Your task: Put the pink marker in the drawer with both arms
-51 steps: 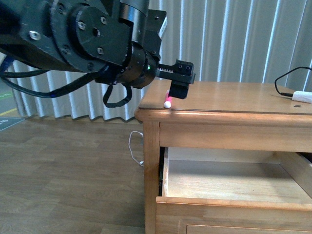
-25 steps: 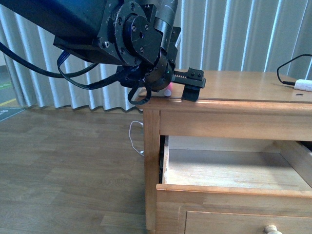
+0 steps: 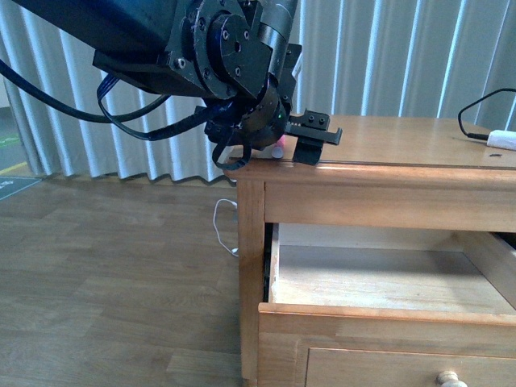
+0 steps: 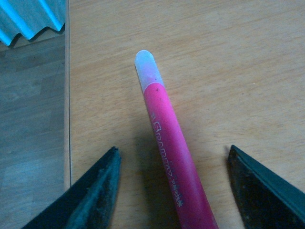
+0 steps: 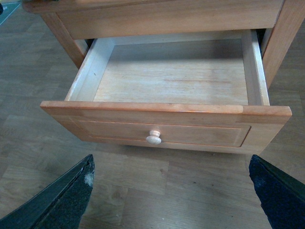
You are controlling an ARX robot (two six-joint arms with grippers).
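Our left claw (image 4: 173, 150) was open over the pink marker (image 4: 172, 162), with one black finger (image 4: 95, 195) on each side of the pen and neither touching it. The marker lay flat on the wooden counter (image 4: 238, 71), its pale cap end pointing away from the claw, close to the counter's edge. From the front view we saw that arm low over the counter's left front corner, with only a speck of pink showing beneath it. Under the counter the drawer (image 5: 167, 109) stood pulled out, its light wood inside in plain sight and its small round knob (image 5: 153, 139) facing our right claw (image 5: 171, 160). That claw hung in front of the drawer above the floor (image 5: 143, 200), its fingers spread wide with nothing between them. A white adapter (image 3: 501, 139) with a black cable lay at the counter's far right, well apart from the marker.
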